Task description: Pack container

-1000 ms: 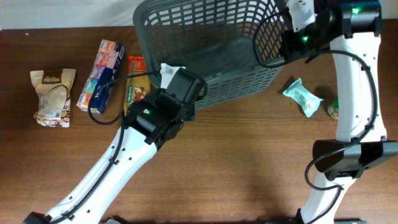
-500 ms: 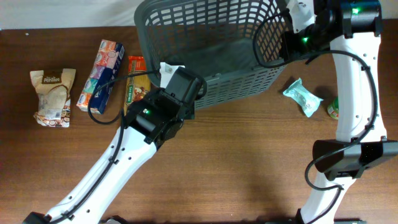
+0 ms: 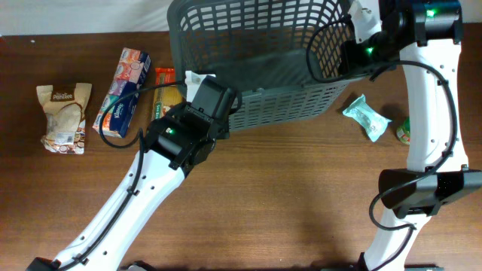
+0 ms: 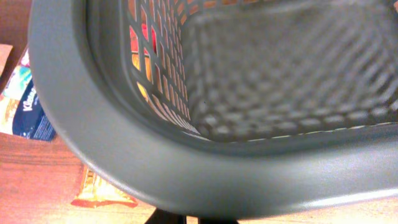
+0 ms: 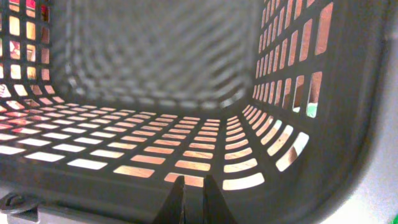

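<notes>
The container [image 3: 256, 45], a large dark grey lattice basket, stands tilted at the back of the table. My left gripper [image 3: 202, 84] is at its near left corner. In the left wrist view the thick rim [image 4: 186, 180] fills the frame and hides most of the dark fingertips [image 4: 211, 219], which sit nearly together under it. My right gripper [image 3: 345, 53] is at the basket's right wall. In the right wrist view its fingers [image 5: 189, 190] are closed on the rim, looking into the empty basket [image 5: 155, 143].
Left of the basket lie an orange pasta packet [image 3: 164, 102], a colourful tissue pack [image 3: 122, 92] and a beige snack bag [image 3: 64, 117]. A teal packet [image 3: 367, 117] and a green item [image 3: 404, 129] lie at the right.
The basket has barely moved. My left gripper moved left and back. The right gripper has barely moved.
</notes>
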{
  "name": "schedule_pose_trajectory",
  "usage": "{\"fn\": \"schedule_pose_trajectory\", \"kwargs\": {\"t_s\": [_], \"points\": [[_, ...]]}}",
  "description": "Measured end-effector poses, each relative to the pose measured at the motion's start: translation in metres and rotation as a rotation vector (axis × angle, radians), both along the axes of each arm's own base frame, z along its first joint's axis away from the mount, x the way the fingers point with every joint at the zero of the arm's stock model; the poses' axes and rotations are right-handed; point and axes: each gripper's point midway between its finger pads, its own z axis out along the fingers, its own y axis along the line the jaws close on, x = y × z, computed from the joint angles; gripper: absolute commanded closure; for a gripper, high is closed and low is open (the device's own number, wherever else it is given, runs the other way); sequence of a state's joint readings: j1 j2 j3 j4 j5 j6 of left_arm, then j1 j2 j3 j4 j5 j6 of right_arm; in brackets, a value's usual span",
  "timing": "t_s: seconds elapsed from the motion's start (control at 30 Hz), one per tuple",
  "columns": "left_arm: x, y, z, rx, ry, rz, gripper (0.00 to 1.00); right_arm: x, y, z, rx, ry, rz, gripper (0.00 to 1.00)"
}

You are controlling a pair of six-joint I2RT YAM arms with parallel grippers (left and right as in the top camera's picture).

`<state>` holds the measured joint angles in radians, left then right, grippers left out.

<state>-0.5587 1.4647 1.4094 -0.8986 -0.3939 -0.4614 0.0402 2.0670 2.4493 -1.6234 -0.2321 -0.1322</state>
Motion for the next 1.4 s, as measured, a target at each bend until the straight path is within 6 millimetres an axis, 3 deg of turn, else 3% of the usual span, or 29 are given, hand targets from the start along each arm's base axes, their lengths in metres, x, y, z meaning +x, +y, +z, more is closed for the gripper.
{"fn": "schedule_pose_trajectory", "kwargs": {"t_s": [0.53,0.93,1.4], "points": [[0.01,0.022,0.001,0.018,-0.007,0.038,0.98,-0.013,-0.001,-0.004,-0.001,0.058,-0.003,0.96],[0.013,0.022,0.004,0.023,-0.02,0.027,0.98,-0.015,-0.001,-0.004,-0.001,0.066,-0.007,0.96],[0.017,0.02,0.004,0.038,-0.03,0.003,0.98,-0.023,-0.004,0.012,-0.011,0.027,-0.021,0.96]]}}
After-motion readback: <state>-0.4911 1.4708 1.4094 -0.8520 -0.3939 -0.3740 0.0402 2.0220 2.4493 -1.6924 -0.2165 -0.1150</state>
